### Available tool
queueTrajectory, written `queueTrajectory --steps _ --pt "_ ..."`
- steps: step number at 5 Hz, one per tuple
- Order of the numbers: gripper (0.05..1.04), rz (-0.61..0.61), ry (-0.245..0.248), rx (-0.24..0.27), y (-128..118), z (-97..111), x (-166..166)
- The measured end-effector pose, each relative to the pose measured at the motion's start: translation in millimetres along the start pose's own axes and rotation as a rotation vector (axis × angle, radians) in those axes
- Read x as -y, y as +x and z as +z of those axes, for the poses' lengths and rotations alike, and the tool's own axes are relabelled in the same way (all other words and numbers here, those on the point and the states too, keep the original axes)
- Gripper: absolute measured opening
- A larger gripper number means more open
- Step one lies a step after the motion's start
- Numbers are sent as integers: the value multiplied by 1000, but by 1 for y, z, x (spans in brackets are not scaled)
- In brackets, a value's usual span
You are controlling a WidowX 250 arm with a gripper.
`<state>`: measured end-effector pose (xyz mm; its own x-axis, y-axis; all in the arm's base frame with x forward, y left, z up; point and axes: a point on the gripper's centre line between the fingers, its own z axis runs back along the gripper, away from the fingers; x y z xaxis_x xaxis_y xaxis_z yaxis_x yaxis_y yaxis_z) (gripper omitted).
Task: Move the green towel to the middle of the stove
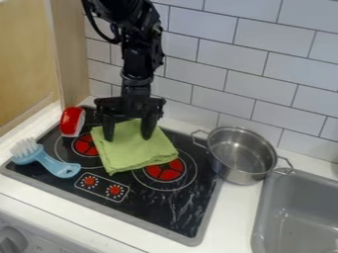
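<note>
My gripper (129,132) hangs over the back part of the stove (142,207), its two fingers spread wide and pointing down. The fingertips are at the green towel (137,152), over its back part; whether they touch the cloth I cannot tell. Folded and flat, the towel lies across the middle of the black stovetop, partly covering the left and right red burners. Nothing is visibly pinched between the fingers.
A red and white object (72,122) stands at the stove's back left corner. The blue brush (46,160) lies on the left side. To the right are a metal pot (242,155) and a grey sink (300,180). A tiled wall (211,74) rises behind.
</note>
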<state>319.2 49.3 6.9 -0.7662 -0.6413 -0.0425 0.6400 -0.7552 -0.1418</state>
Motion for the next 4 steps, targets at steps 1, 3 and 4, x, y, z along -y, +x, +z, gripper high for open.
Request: queueTrajectory --steps 1,3,4 --pt "998 11 -4 -2 -8 -1 3" --pt "998 9 -2 -8 -12 0 3" --pt "998 9 -4 -5 -12 0 4"
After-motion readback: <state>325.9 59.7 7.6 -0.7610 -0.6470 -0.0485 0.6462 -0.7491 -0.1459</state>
